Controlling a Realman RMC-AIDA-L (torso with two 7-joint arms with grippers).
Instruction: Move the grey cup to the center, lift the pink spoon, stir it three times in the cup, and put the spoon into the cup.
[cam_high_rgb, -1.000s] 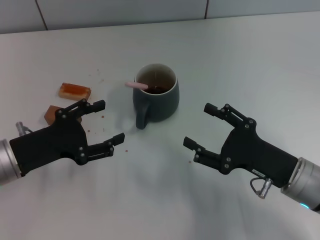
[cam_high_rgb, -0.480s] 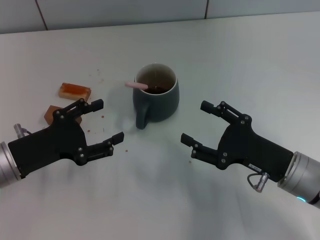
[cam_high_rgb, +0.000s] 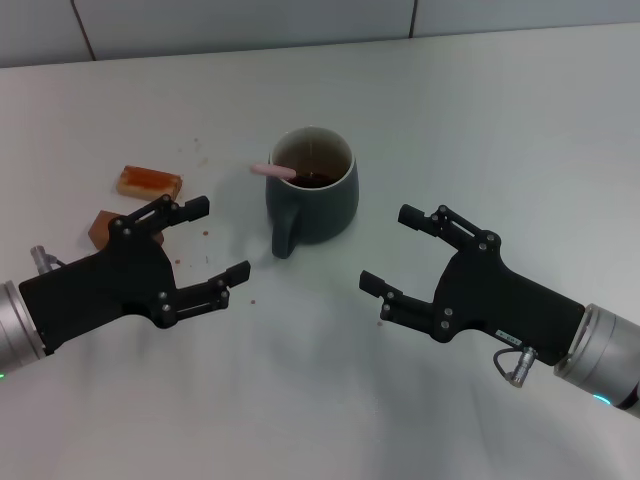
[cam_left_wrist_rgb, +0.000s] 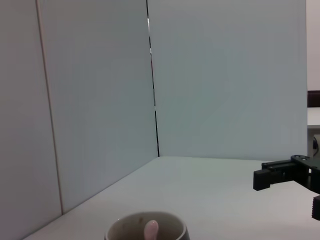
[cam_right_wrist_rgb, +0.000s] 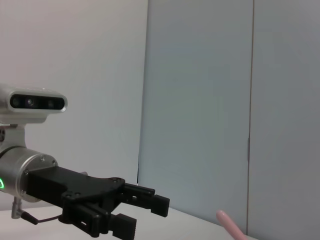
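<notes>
On the left of the bench (cam_high_rgb: 480, 120), two brown blocks (cam_high_rgb: 150, 181) lie near a scatter of crumbs, apart from everything the task concerns; one sits partly behind the left arm. Just inward of them the left pincer (cam_high_rgb: 218, 240) hovers low over the bench with its jaws spread wide and nothing between them. It points toward the mug but does not touch it, a posture that reads as released and standing clear.

Between the two arms, near the middle of the bench, stands the grey cup (cam_high_rgb: 313, 198), upright, its loop handle turned toward the robot. The pink spoon (cam_high_rgb: 273, 170) rests inside it: the bowl end is down in the dark liquid, out of sight, and the pale handle leans over the rim on the robot's left side. It leans because the rim props it, not because anything holds it. In the left wrist view the handle tip shows just above the cup's rim (cam_left_wrist_rgb: 146, 229).

To the right, the right pincer (cam_high_rgb: 390, 250) mirrors the other: jaws parted, empty, close to the bench and near the cup without contact.

With the cup central and the spoon already standing in it, the task appears to be at or past its last step, and both pincers seem placed so as to leave the mug undisturbed.
</notes>
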